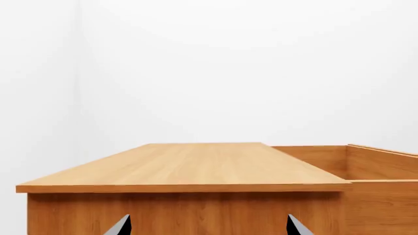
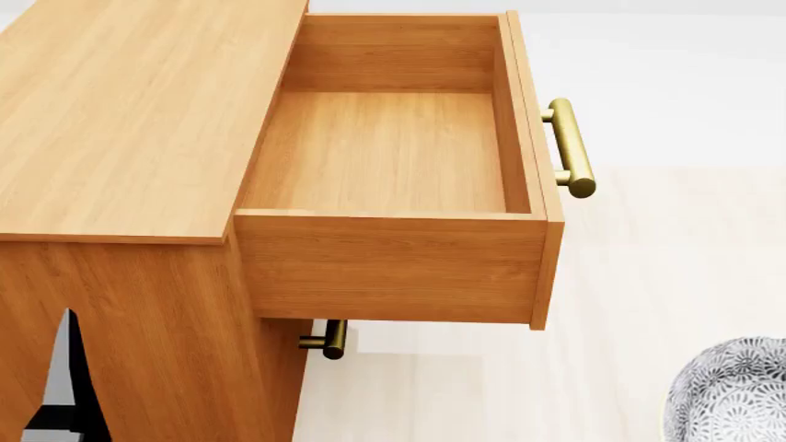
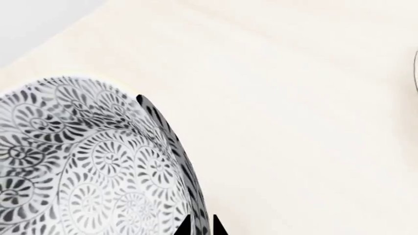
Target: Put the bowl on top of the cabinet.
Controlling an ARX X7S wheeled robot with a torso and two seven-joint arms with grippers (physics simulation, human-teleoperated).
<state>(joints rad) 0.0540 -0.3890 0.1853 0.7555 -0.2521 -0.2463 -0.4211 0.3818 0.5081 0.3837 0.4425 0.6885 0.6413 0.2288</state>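
The bowl, white with a dense grey-blue floral pattern, fills the left side of the right wrist view. Its rim runs between the two dark fingertips of my right gripper, which is shut on it. In the head view the bowl shows at the lower right corner over the pale floor, apart from the cabinet. The cabinet is light-brown wood with a flat bare top. My left gripper is open, its fingertips wide apart, facing the cabinet's side just below the top edge.
The cabinet's top drawer is pulled fully out and holds nothing; its brass handle sticks out to the right. A second brass handle shows below it. Pale floor lies between drawer and bowl. White walls stand behind.
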